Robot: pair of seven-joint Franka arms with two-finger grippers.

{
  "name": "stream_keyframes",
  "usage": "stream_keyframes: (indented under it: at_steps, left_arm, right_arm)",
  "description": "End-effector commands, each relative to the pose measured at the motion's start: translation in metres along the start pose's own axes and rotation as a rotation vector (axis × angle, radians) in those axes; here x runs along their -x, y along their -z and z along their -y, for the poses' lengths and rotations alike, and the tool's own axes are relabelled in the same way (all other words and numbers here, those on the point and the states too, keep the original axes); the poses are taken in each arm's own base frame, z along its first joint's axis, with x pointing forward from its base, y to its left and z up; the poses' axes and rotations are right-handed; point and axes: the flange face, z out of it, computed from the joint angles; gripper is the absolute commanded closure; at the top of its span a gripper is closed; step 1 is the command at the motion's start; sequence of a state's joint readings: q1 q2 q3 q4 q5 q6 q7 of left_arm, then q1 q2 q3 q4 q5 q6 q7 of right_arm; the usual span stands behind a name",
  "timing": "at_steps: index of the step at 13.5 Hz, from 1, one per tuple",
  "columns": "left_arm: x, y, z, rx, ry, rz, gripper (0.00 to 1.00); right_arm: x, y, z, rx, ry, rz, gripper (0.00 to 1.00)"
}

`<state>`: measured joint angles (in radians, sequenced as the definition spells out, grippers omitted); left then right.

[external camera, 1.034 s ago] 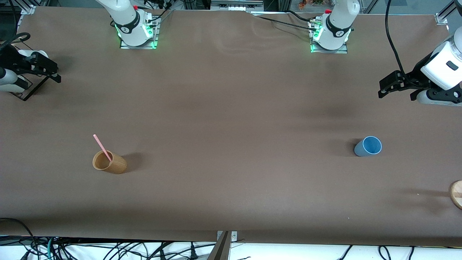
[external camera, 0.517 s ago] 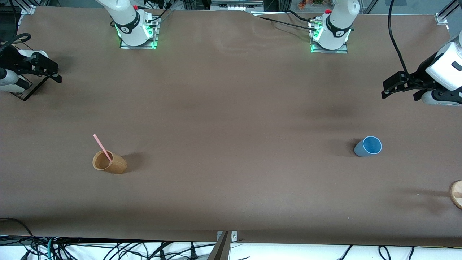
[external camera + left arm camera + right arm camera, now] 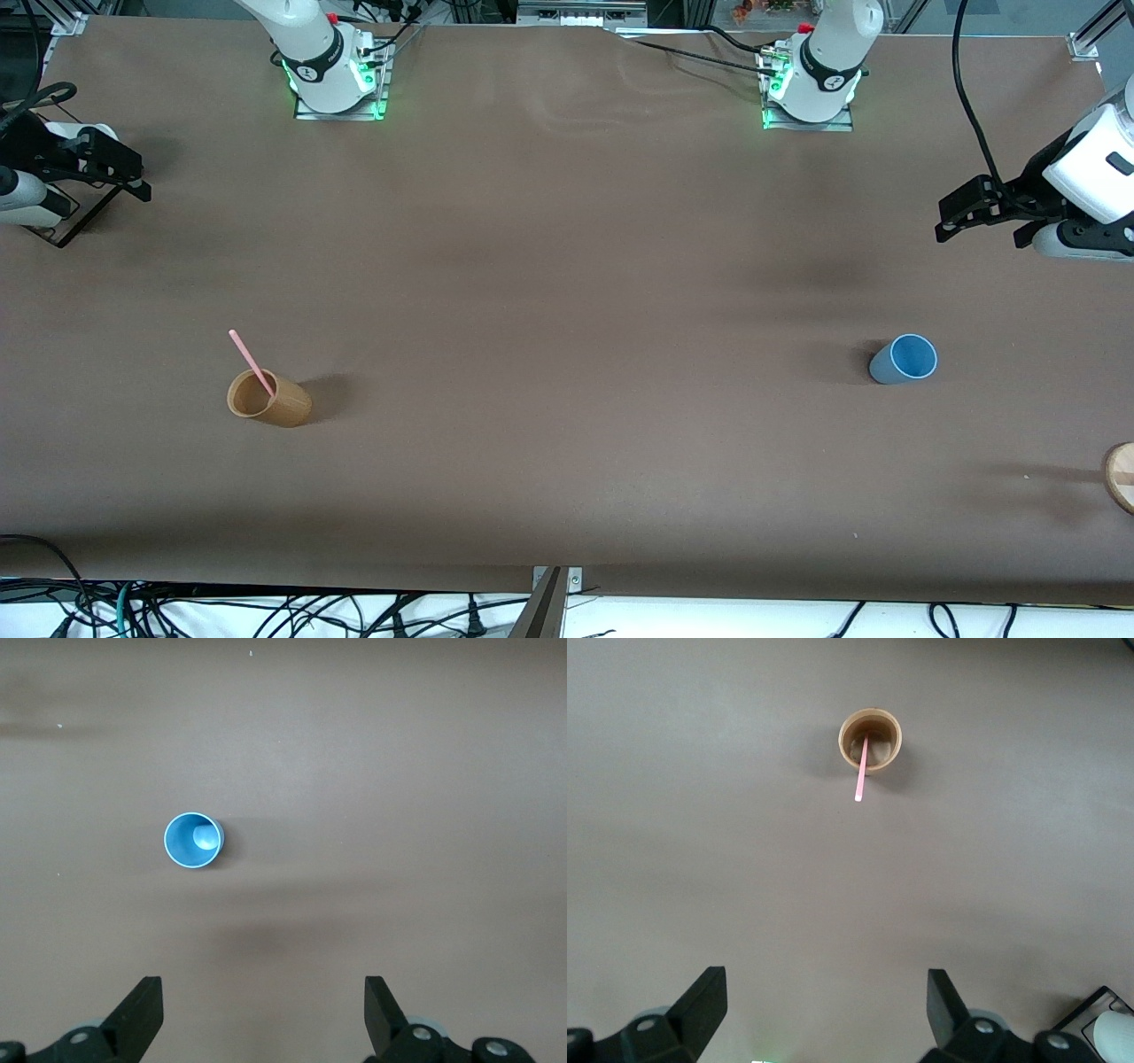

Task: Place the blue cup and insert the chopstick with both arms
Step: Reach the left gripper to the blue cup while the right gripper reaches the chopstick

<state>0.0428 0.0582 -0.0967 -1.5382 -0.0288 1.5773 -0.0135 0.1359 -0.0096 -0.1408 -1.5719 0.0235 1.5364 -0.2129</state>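
The blue cup (image 3: 904,359) stands upright on the brown table toward the left arm's end; the left wrist view looks down into it (image 3: 194,839). The pink chopstick (image 3: 251,361) leans in a tan wooden cup (image 3: 268,399) toward the right arm's end, and both show in the right wrist view: chopstick (image 3: 861,775), wooden cup (image 3: 871,738). My left gripper (image 3: 961,213) is open and empty, up in the air at its end of the table; it also shows in its wrist view (image 3: 263,1010). My right gripper (image 3: 124,173) is open and empty at the other end, also in its wrist view (image 3: 826,1001).
A round wooden object (image 3: 1121,476) lies at the table edge at the left arm's end, nearer the front camera than the blue cup. A black-framed stand (image 3: 66,221) sits under the right gripper. Both arm bases (image 3: 332,80) stand along the table's top edge.
The left gripper has drawn back a little toward its end of the table, then stopped. The right gripper, both cups and the chopstick have not moved.
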Motion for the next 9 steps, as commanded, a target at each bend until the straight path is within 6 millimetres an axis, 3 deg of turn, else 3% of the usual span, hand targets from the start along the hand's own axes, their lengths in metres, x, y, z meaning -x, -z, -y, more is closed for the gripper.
stream_keyframes:
  at_steps: [1, 3, 5, 9]
  left_arm:
    - [-0.011, -0.007, -0.002, -0.011, -0.028, 0.011, 0.00]
    - [-0.013, -0.011, 0.005, 0.002, -0.016, 0.017, 0.00]
    - [-0.019, -0.027, 0.007, -0.013, -0.017, 0.046, 0.00]
    - [-0.040, -0.081, 0.009, -0.092, -0.038, 0.125, 0.00]
  right_arm:
    - [0.002, 0.000, 0.006, 0.008, 0.009, 0.024, 0.00]
    - [0.000, 0.000, 0.005, 0.019, 0.010, 0.029, 0.00]
    - [0.001, -0.001, 0.000, 0.031, 0.020, 0.037, 0.00]
    - [-0.002, -0.002, 0.016, 0.062, 0.069, 0.047, 0.00]
